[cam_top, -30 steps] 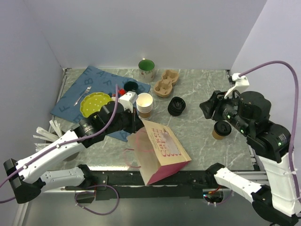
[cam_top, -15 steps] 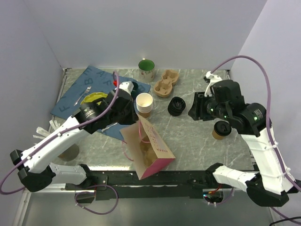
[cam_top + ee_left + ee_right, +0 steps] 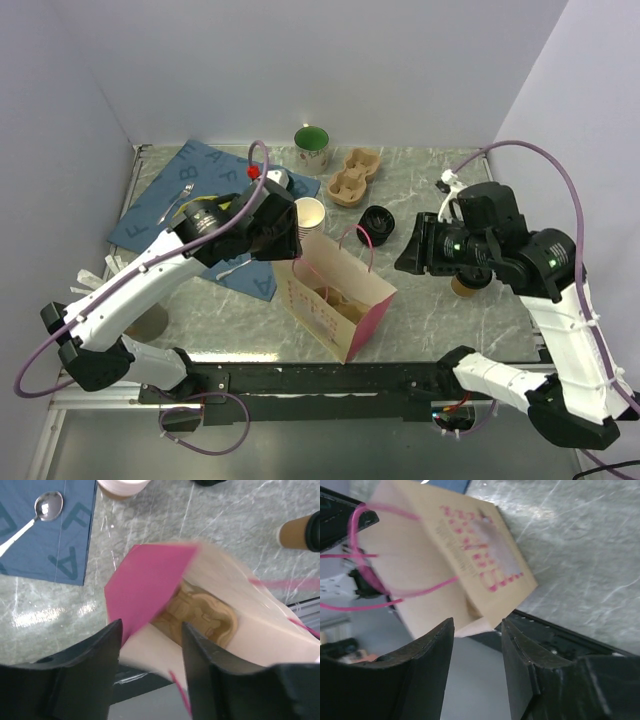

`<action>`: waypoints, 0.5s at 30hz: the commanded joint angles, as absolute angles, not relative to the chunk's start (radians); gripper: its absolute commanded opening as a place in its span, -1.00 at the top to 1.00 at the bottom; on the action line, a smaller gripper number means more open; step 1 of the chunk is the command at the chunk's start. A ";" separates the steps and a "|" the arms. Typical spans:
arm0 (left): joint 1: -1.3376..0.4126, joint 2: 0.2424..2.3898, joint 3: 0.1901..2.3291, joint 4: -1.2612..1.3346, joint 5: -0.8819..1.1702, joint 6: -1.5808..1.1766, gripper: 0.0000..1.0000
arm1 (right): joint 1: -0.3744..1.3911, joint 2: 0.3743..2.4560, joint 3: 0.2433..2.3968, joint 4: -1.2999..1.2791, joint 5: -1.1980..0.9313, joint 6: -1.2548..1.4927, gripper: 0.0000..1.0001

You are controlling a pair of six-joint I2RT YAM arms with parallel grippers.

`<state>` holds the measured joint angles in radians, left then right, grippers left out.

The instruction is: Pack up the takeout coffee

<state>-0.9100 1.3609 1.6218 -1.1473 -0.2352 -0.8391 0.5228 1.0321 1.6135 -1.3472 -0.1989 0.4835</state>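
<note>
The right arm (image 3: 545,262) hides part of the coffee cup (image 3: 465,285); the bag (image 3: 250,625) looks blurred in the left wrist view.

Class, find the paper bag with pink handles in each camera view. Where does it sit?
Top external: the paper bag stands open at centre, near the front edge.
Left wrist: it fills the centre and right, seen from above, its mouth open.
Right wrist: it lies upper left, printed side showing.
Shared landmark: the grey marble table.

I see the paper bag (image 3: 335,300) standing open by the desk's (image 3: 430,190) near edge, takeout coffee (image 3: 464,286) to its right.
</note>
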 commanded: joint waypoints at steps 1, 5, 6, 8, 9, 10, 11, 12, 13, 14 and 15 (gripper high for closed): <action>-0.902 1.382 1.710 -1.196 -0.264 -0.776 -0.20 | 0.523 0.965 1.579 -1.408 -0.224 0.638 0.00; -0.885 1.378 1.691 -1.157 -0.235 -0.709 -0.28 | 0.522 0.927 1.522 -1.408 -0.222 0.744 0.00; -0.879 1.373 1.681 -1.144 -0.220 -0.680 -0.29 | 0.525 0.919 1.508 -1.399 -0.224 0.767 0.00; -0.855 1.365 1.657 -1.105 -0.172 -0.655 -0.31 | 0.537 0.881 1.456 -1.347 -0.226 0.845 0.01; -0.845 1.362 1.646 -1.089 -0.161 -0.635 -0.31 | 0.557 0.862 1.441 -1.338 -0.212 0.870 0.02; -0.824 1.361 1.623 -1.065 -0.149 -0.623 -0.32 | 0.572 0.856 1.413 -1.330 -0.203 0.894 0.02; -0.813 1.358 1.614 -1.049 -0.121 -0.612 -0.33 | 0.590 0.851 1.399 -1.307 -0.193 0.935 0.02; -0.789 1.358 1.596 -1.037 -0.109 -0.589 -0.33 | 0.656 0.851 1.387 -1.301 -0.151 0.960 0.02; -0.778 1.359 1.591 -1.016 -0.100 -0.580 -0.34 | 0.691 0.854 1.365 -1.290 -0.123 1.007 0.02; -0.767 1.361 1.586 -1.006 -0.086 -0.571 -0.34 | 0.737 0.857 1.359 -1.266 -0.097 1.031 0.02; -0.752 1.361 1.580 -0.999 -0.065 -0.551 -0.34 | 0.774 0.877 1.356 -1.256 -0.039 1.052 0.02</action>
<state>-0.7971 1.3716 1.5963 -1.0809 -0.1474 -0.6418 0.6552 0.8497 1.3834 -1.3384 -0.1776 0.8883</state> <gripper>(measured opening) 0.668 0.491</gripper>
